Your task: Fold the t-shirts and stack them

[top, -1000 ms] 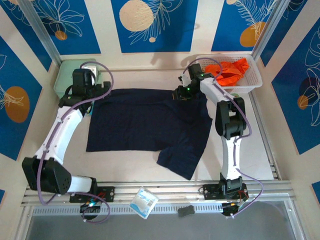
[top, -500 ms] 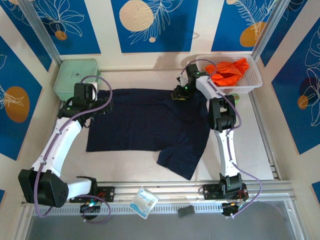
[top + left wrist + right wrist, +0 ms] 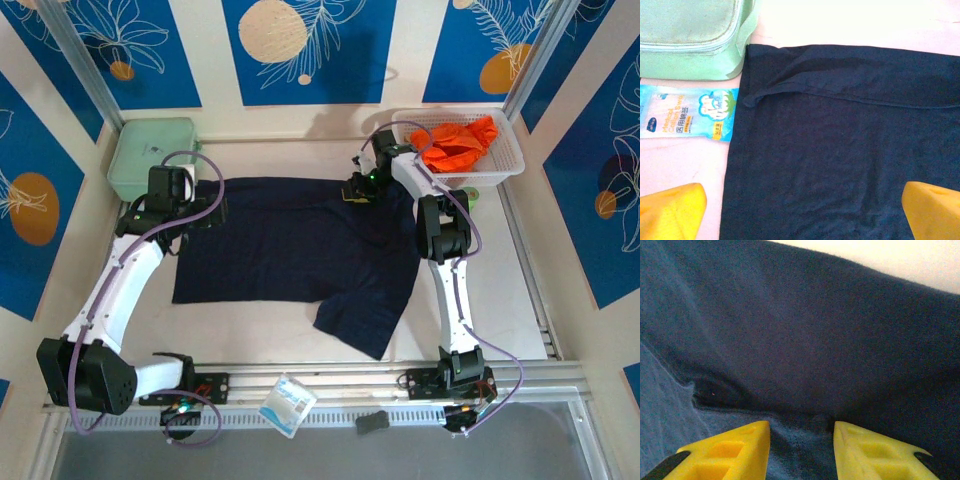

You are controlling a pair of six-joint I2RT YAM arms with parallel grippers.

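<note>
1. The dark navy cloth t-shirt (image 3: 290, 245) lies spread flat in the middle of the table. Its long axis runs left to right, with a loose sleeve at the near right.
2. The left gripper (image 3: 802, 195) hovers wide open and holds nothing. It straddles the shirt's left edge, and the far-left corner lies just ahead of it, beside the pale green zipped fabric case (image 3: 685, 35).
3. The right gripper (image 3: 797, 427) is down on the shirt's far edge toward the right. Its jaws are part-way closed with a ridge of navy cloth between them; I cannot tell whether the cloth is pinched.
4. Each arm is nearest its own far corner, so the fold probably comes toward the bases.
5. The bright orange t-shirt (image 3: 455, 143) sits crumpled in the white plastic basket (image 3: 505, 168), nearer the right arm.
</note>
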